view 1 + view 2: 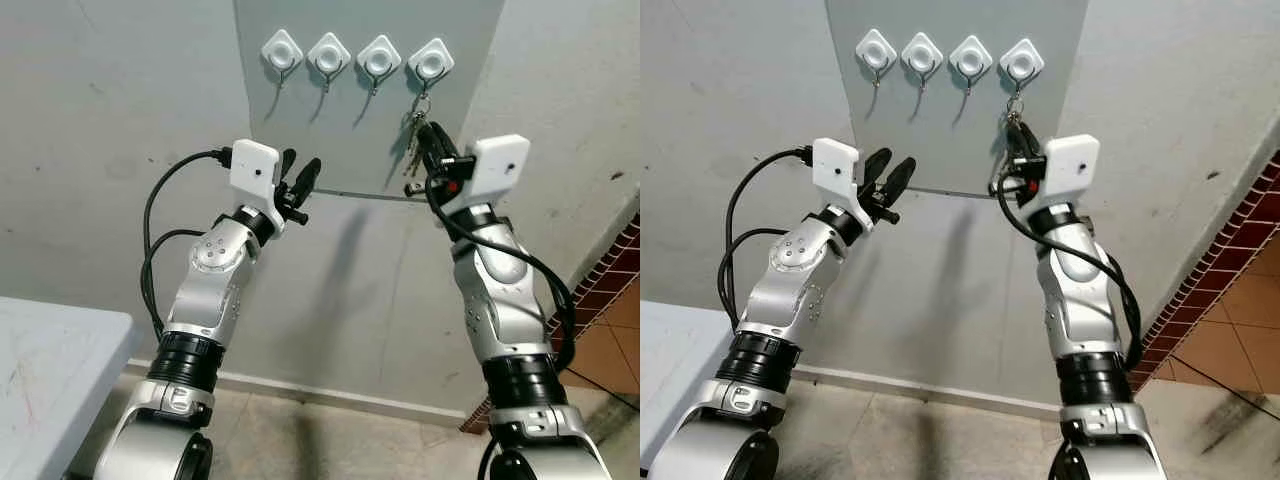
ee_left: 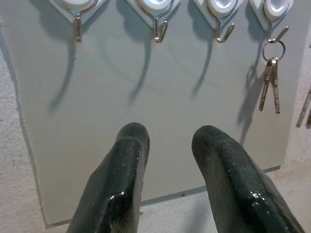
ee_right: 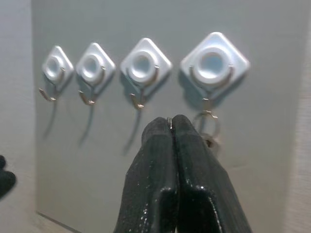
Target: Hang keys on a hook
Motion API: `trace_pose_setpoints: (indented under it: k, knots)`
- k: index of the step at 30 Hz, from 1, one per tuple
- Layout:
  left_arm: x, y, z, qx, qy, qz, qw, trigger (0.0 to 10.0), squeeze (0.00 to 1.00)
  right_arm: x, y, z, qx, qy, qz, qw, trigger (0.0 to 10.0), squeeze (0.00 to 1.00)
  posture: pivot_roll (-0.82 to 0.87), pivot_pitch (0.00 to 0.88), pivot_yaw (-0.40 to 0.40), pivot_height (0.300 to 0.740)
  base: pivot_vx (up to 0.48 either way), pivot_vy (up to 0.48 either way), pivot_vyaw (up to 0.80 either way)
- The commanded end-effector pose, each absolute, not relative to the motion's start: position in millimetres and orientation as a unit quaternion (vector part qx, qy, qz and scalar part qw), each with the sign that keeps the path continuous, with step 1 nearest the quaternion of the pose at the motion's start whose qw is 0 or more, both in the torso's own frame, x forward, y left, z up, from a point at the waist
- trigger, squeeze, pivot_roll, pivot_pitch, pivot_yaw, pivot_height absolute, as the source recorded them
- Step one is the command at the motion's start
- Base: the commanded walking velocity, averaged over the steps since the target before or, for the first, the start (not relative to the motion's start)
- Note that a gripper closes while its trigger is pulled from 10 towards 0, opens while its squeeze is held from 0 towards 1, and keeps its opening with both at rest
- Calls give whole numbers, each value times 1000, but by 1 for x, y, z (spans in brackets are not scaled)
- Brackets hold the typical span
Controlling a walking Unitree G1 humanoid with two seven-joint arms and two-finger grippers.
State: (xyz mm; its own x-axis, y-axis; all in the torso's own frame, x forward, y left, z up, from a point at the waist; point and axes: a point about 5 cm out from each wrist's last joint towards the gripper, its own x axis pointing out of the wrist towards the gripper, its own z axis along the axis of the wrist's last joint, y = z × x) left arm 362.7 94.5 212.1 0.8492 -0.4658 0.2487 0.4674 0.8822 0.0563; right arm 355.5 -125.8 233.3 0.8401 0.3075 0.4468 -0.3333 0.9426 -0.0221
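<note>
Four hooks on board; keys (image 1: 415, 150) hung from the hook (image 1: 431, 64) at 3 o'clock end. Right gripper (image 1: 432, 150) pinched closed beside them, its own keys left to hang. Left gripper (image 1: 300, 180) parted, empty.

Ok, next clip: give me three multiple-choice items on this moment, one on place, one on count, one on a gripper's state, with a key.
1. Which hook holds the keys?
A. the one furthest to the robot's left
B. the one furthest to its right
C. none

2. How many hooks are on the grey panel?
A. three
B. four
C. six

3. How do the left gripper's fingers stand?
A. apart
B. clamped on the keys
C. pressed together

Key: 1 B, the key ring hangs from the rightmost hook. 2 B, four white hook bases in a row. 3 A, a gap shows between the fingers.
</note>
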Motion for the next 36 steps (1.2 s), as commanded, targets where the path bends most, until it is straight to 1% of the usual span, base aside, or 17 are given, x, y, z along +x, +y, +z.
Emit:
trace_pose_setpoints:
  k: [1, 3, 5, 14, 15, 20, 36]
  knots:
    - [364, 95, 220, 0, -140, -243, 960, 10000, 0, 359, -118, 240, 48, -232, 192, 952, 10000, 0, 37, 0, 16, 740, 0, 0, 0]
    - [364, 95, 221, 0, -141, -243, 960, 10000, 0, 360, -116, 241, 50, -231, 198, 951, 10000, 0, 37, 0, 16, 740, 0, 0, 0]
    - [365, 94, 222, 0, -144, -243, 959, 10000, 0, 362, -109, 243, 71, -227, 226, 945, 10000, 0, 41, 0, 12, 740, 0, 0, 0]
    - [364, 91, 224, -3, -148, -247, 958, 10000, 0, 366, -99, 247, 113, -222, 262, 932, 10000, 0, 44, 0, 6, 740, 0, 0, 0]
    - [364, 90, 224, -3, -148, -248, 957, 10000, 0, 368, -98, 249, 134, -220, 268, 928, 10000, 0, 45, 0, 6, 740, 0, 0, 0]
    - [363, 87, 227, -1, -153, -253, 955, 10000, 0, 373, -98, 250, 177, -213, 267, 923, 10000, 0, 45, 0, 5, 740, 0, 0, 0]
    - [359, 76, 230, -2, -159, -275, 948, 10000, 0, 388, -102, 256, 266, -203, 253, 908, 10000, 0, 49, 0, 8, 740, 0, 0, 0]
